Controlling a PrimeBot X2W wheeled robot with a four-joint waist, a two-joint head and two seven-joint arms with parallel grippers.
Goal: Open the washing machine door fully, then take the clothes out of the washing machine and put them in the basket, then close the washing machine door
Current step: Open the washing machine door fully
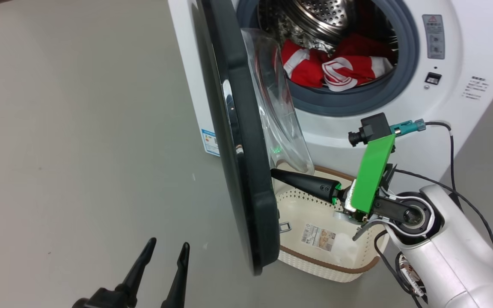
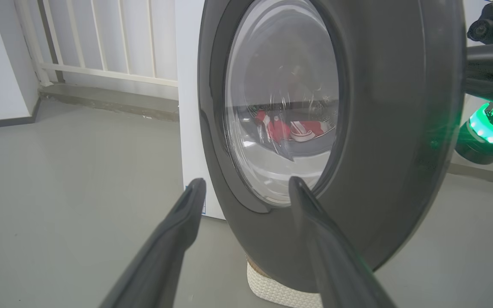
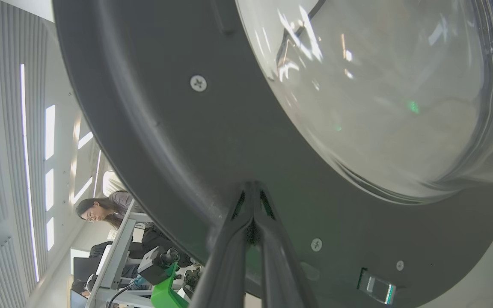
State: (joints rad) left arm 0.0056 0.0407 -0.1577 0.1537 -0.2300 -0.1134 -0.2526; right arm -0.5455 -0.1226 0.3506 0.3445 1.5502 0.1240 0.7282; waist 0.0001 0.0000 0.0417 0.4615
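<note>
The washing machine door (image 1: 240, 141) stands partly open, edge-on in the head view, its clear glass bowl (image 1: 276, 111) facing the drum. My right gripper (image 1: 274, 173) is shut, and its tips press the door's inner black rim (image 3: 212, 149) high up, above the basket (image 1: 328, 265). Red clothes (image 1: 336, 64) with white trim lie in the drum of the washing machine (image 1: 464, 47). My left gripper (image 1: 167, 246) is open and holds nothing, low on the door's outer side; its wrist view looks at the door's window (image 2: 280, 98) with the clothes (image 2: 291, 128) seen through it.
Grey floor (image 1: 79, 128) spreads to the left of the door. The cream basket sits on the floor directly under the drum opening, partly behind the door. A white railing (image 2: 101, 42) and a wall stand beyond the machine. A person (image 3: 101, 209) sits at a desk far off.
</note>
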